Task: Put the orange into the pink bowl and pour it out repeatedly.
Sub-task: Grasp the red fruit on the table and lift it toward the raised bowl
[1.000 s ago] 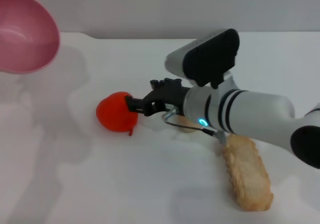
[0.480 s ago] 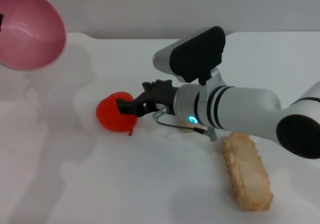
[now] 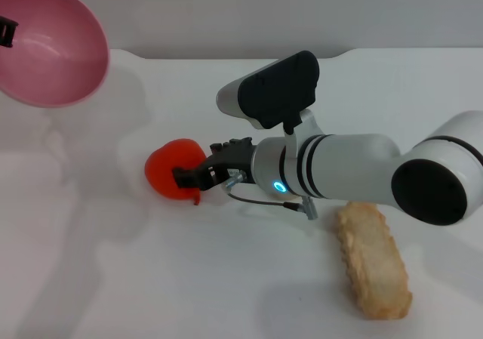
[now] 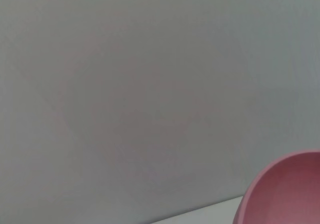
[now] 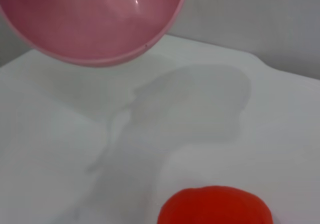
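One orange [image 3: 172,173] lies on the white surface [image 3: 226,278], left of centre in the head view. The right gripper [image 3: 198,174] reaches in from the right, low over the surface, its dark jaws spread around the orange's near right side; whether the fingertips touch the fruit I cannot tell. The right wrist view shows the top of the orange [image 5: 216,206] at the frame's lower edge and none of the arm's own fingers.

One pink bowl [image 3: 47,44] hangs in the air at the upper left of the head view, well apart from the orange, tipped so its open side faces toward the right and the camera. Its inside looks bare. A dark bit of the left gripper [image 3: 6,31] shows at the bowl's left rim, at the frame edge; the jaws appear clamped on the rim, though most of the gripper is cut off. In the left wrist view only a curve of the bowl [image 4: 285,191] appears in one corner, against a grey wall. The right wrist view shows the bowl [image 5: 95,19] above the surface, with its shadow cast below.

One pale, ridged, loaf-like piece [image 3: 373,260] lies on the surface at the lower right, just beside the right arm's forearm.
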`<control>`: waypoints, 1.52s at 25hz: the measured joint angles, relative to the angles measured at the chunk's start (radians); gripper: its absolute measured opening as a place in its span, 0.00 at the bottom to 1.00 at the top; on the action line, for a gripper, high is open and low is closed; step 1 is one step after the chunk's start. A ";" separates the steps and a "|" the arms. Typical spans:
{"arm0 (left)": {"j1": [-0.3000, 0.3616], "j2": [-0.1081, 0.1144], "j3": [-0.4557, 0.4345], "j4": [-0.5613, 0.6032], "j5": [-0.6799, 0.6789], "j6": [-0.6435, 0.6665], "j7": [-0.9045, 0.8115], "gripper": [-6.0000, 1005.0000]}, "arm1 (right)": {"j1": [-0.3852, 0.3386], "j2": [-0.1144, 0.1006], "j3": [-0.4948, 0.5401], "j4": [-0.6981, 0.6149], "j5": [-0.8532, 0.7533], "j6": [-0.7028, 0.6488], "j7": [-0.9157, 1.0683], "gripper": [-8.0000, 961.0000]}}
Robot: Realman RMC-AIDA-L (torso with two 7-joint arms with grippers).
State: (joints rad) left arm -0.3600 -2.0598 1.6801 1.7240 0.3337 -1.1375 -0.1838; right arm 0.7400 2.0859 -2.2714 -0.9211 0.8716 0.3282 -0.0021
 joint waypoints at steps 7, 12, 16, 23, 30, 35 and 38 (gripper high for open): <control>-0.009 0.001 0.008 -0.009 0.000 0.001 0.002 0.05 | 0.035 0.001 -0.013 0.045 0.040 0.010 -0.001 0.85; -0.012 0.001 0.007 -0.011 0.001 0.002 0.004 0.05 | 0.038 -0.002 -0.004 0.062 0.062 0.015 -0.016 0.83; -0.017 0.001 0.005 -0.014 0.001 0.004 0.015 0.05 | 0.028 -0.004 0.006 0.055 0.063 0.009 -0.049 0.56; -0.024 0.001 0.003 -0.033 0.002 0.013 0.015 0.05 | 0.023 -0.003 0.013 0.045 0.064 -0.001 -0.077 0.32; -0.025 0.000 0.007 -0.036 0.002 0.015 0.015 0.05 | -0.014 -0.008 0.019 0.009 0.048 -0.017 -0.078 0.17; -0.019 0.000 0.008 -0.036 0.001 0.015 0.016 0.05 | -0.121 -0.013 0.107 -0.114 -0.087 0.008 -0.079 0.03; -0.012 0.000 0.013 -0.037 0.001 0.013 0.026 0.05 | -0.197 -0.011 0.190 -0.207 -0.185 0.047 -0.079 0.02</control>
State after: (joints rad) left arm -0.3723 -2.0601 1.6927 1.6873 0.3344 -1.1244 -0.1579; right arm 0.5425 2.0745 -2.0817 -1.1280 0.6870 0.3748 -0.0809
